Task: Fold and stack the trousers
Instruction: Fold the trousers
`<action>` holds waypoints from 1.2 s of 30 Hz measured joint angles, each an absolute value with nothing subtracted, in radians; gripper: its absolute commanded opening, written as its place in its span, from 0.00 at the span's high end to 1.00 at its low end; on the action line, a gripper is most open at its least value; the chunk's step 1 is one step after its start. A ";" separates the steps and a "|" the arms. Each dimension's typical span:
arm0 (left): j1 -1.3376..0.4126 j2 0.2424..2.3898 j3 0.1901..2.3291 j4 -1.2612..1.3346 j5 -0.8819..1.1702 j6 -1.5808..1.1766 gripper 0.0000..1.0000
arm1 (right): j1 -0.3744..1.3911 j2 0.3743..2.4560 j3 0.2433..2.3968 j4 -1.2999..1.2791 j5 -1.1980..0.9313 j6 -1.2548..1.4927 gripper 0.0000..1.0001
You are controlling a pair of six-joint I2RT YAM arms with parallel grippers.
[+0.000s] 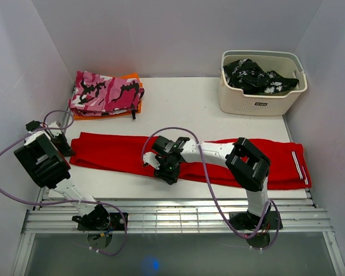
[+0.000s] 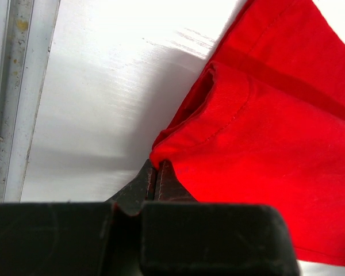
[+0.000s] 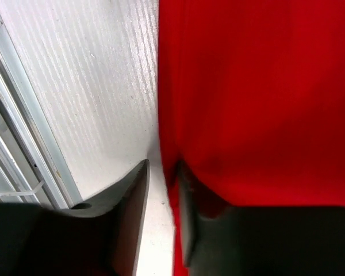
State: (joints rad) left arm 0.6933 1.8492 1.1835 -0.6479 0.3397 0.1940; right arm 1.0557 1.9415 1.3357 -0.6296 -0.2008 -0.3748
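Trousers [image 1: 115, 152] stretch flat before camouflage garment [image 1: 103, 92] and basket [image 1: 259, 106], left jaws clamped on their corner, right jaws narrowly parted.

Trousers [image 1: 115, 152] stretch left to right across the table [image 1: 184, 103], near the front. Behind their left end sits a folded pile [image 1: 106, 93]; back right, a basket [image 1: 259, 102] with a garment [image 1: 254, 77] in it.

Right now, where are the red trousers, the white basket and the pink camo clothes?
Red trousers [image 1: 115, 152]: top view, left half.
White basket [image 1: 241, 98]: top view, front wall.
Pink camo clothes [image 1: 103, 92]: top view, top layer.
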 measured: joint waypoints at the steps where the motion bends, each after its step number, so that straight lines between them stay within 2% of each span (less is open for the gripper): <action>1: 0.693 1.849 1.184 -0.648 0.340 0.194 1.00 | 1.056 1.936 1.332 -0.629 -0.203 -0.368 0.45; 3: 0.693 1.848 1.184 -0.647 0.337 0.194 1.00 | 1.052 1.915 1.317 -0.625 -0.186 -0.372 0.39; 5: 0.694 1.848 1.184 -0.647 0.336 0.194 1.00 | 1.028 1.886 1.298 -0.638 -0.177 -0.379 0.39; 11: 0.703 1.843 1.182 -0.641 0.323 0.193 1.00 | 0.782 1.627 1.170 -0.723 -0.136 -0.464 0.47; 16: 0.712 1.832 1.166 -0.624 0.319 0.185 1.00 | 0.566 1.327 0.920 -0.788 -0.038 -0.616 0.49; 20: 0.721 1.831 1.165 -0.621 0.317 0.181 1.00 | 0.510 1.212 0.733 -0.831 0.042 -0.725 0.44; 23: 0.728 1.831 1.165 -0.622 0.323 0.185 1.00 | 0.499 1.172 0.659 -0.838 0.082 -0.775 0.44; 24: 0.730 1.831 1.165 -0.625 0.331 0.191 0.97 | 0.497 1.167 0.645 -0.830 0.093 -0.787 0.47; 25: 0.732 1.831 1.166 -0.628 0.341 0.200 0.81 | 0.497 1.165 0.632 -0.814 0.104 -0.796 0.50; 27: 0.736 1.826 1.166 -0.640 0.365 0.231 0.63 | 0.496 1.169 0.611 -0.779 0.125 -0.802 0.58; 28: 0.738 1.820 1.166 -0.651 0.377 0.252 0.40 | 0.496 1.174 0.606 -0.762 0.133 -0.805 0.62; 30: 0.739 1.790 1.164 -0.677 0.402 0.284 0.14 | 0.496 1.193 0.604 -0.733 0.145 -0.810 0.74; 34: 0.721 1.615 1.176 -0.720 0.455 0.340 0.13 | 0.492 1.227 0.604 -0.696 0.155 -0.805 0.82; 36: 0.673 1.510 1.228 -0.729 0.472 0.360 0.16 | 0.492 1.237 0.604 -0.688 0.157 -0.805 0.87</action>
